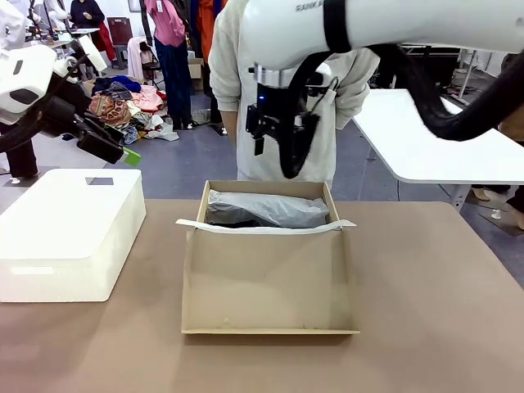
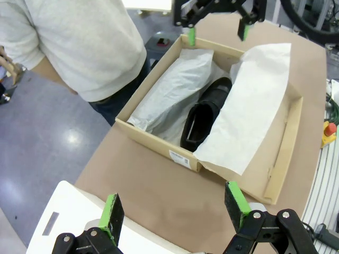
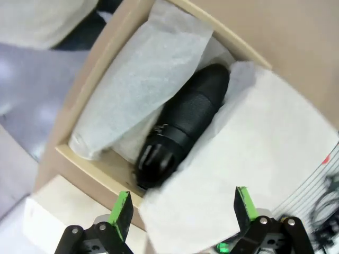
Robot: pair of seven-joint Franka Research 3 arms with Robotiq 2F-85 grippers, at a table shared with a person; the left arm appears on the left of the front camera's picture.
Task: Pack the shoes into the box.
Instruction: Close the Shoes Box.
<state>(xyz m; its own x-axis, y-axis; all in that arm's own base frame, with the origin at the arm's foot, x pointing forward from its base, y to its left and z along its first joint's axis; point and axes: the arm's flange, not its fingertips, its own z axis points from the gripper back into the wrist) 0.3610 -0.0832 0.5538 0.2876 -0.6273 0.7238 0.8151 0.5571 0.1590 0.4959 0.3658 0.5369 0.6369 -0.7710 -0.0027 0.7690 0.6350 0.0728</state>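
Front view showed the tan cardboard shoebox [image 1: 270,278] in the middle of the brown worktop [image 1: 426,295], its hinged lid thrown open toward the near edge. White tissue paper [image 1: 266,209] lined the box and spilled over its near wall. A person [image 1: 237,90] in a pale sweatshirt stood just beyond the far edge, behind the box.

In the left wrist view one glossy black dress shoe [image 2: 204,119] lay inside the box along its length, between two folds of tissue. On the far side of it, toward the person, sat a long bundle of tissue [image 2: 175,90]; what it wrapped could not be told. A small white label [image 2: 179,157] sat on the end wall of the box.

The right end effector [image 1: 278,151] hung above the far part of the box with its jaws spread apart, released and empty; in its own wrist view the green pads [image 3: 123,209] framed the black shoe [image 3: 180,127] and the loose tissue below.

The left end effector [image 2: 175,209] was raised at the left, over a white rounded block [image 1: 70,233] that rested on the worktop just left of the box. Its jaws were also spread wide, with nothing between them.
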